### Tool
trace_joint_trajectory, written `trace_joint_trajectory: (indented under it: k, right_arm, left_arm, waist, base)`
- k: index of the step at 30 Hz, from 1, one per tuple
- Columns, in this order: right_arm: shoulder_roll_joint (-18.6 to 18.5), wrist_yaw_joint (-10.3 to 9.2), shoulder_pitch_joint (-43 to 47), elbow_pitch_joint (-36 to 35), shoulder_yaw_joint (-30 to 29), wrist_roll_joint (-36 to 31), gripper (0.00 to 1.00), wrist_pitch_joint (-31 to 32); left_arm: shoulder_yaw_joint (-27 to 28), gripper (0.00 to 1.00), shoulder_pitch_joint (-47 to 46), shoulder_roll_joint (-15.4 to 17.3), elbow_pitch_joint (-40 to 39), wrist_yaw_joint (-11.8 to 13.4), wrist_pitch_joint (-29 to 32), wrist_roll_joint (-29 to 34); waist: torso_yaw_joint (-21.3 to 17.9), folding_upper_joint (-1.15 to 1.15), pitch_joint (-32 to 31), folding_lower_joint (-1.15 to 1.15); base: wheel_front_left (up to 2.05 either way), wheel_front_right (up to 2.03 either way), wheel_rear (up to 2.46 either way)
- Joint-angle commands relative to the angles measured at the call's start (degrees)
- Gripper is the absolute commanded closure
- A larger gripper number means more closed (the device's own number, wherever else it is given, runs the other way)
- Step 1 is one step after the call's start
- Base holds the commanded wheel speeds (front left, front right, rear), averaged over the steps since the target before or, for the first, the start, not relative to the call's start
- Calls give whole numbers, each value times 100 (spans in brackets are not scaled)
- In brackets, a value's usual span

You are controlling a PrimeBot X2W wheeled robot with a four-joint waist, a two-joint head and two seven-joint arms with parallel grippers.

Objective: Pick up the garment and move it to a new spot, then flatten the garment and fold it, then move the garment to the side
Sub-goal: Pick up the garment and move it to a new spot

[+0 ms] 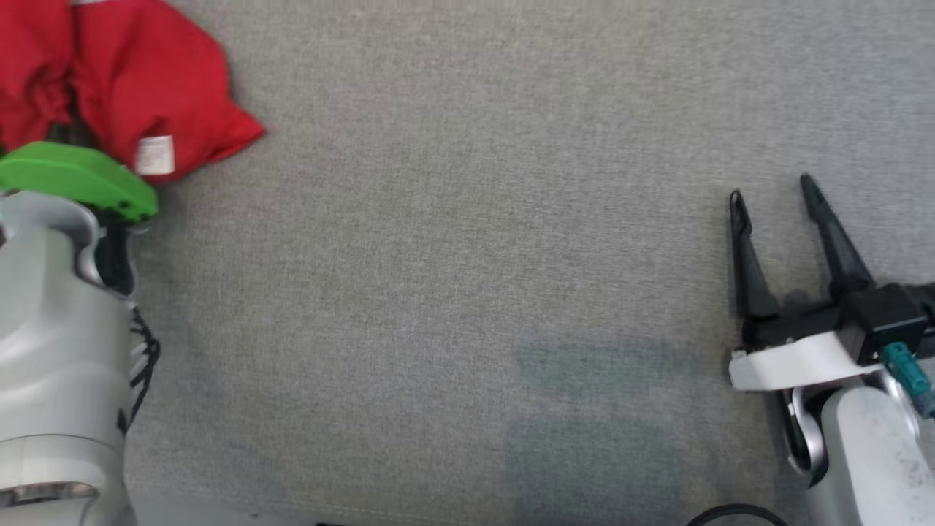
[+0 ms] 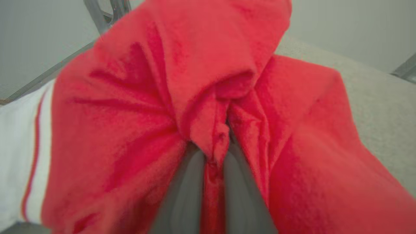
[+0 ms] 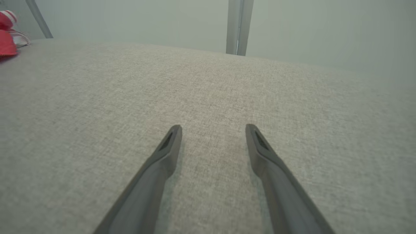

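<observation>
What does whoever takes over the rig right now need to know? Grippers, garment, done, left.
Left gripper: closed on a fold of the red garment, which lies bunched at the far left of the grey surface.
Right gripper: open, holding nothing, over bare surface at the right.
Done: garment gripped; I cannot tell whether it is lifted.
Left: carry it to a new spot, flatten, fold, move it aside.

Garment (image 1: pixel 146 80) far left, seemingly on tabletop (image 1: pixel 467 256)
</observation>
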Motion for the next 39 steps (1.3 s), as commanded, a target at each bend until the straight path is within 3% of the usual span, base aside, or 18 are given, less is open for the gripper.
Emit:
trace_joint_trajectory:
  k: [1, 5, 9, 16, 22, 27, 31, 33, 39]
  right_arm:
    - [30, -8, 245, 181, 10, 34, 0, 60]
    - [186, -8, 392, 241, 28, 88, 0, 38]
    - [294, -8, 545, 293, 25, 165, 0, 33]
    - [348, -8, 703, 352, 47, 340, 0, 33]
    - [350, -8, 763, 358, 21, 590, 0, 33]
    - [350, -8, 767, 391, 27, 732, 0, 33]
    - [354, -8, 775, 410, 54, 812, 0, 33]
    - [352, -8, 782, 418, 83, 849, 0, 33]
    - [353, -8, 877, 452, 16, 852, 0, 33]
  left_arm:
    - [-62, 100, 54, -28, -78, -43, -35, 9]
    - [-879, 100, 324, -275, -1191, -45, 287, -158]
    - [-1724, 100, 829, -206, -2848, -40, 959, -498]
    - [-2615, 100, 1881, -293, -5811, -10, 2245, -943]
    - [-3432, 100, 2334, -574, -7255, 86, 3127, -1161]
    - [-3687, 100, 2559, -581, -7028, 161, 3334, -1230]
    - [-3615, 100, 2692, -162, -6153, 129, 3298, -1091]
    - [-3603, 100, 2616, 183, -5369, 108, 3121, -764]
    - [-3685, 100, 2508, 257, -4370, 24, 2492, -620]
  waist:
    - [-137, 66, -534, -1]
    - [-240, 66, -1029, -1]
    - [-445, 66, -1420, -1]
    - [-1018, 66, -1765, -1]
    - [-1531, 66, -1749, -1]
    - [-1901, 66, -1654, -1]
    - [-2100, 66, -1617, -1]
    - [-2185, 66, -1610, -1]
    - [-2134, 66, -1726, -1]
  base:
    - [0, 0, 0]
    - [0, 0, 0]
    - [0, 0, 0]
    - [0, 0, 0]
    - [0, 0, 0]
    - [0, 0, 0]
    - [0, 0, 0]
    - [0, 0, 0]
    - [0, 0, 0]
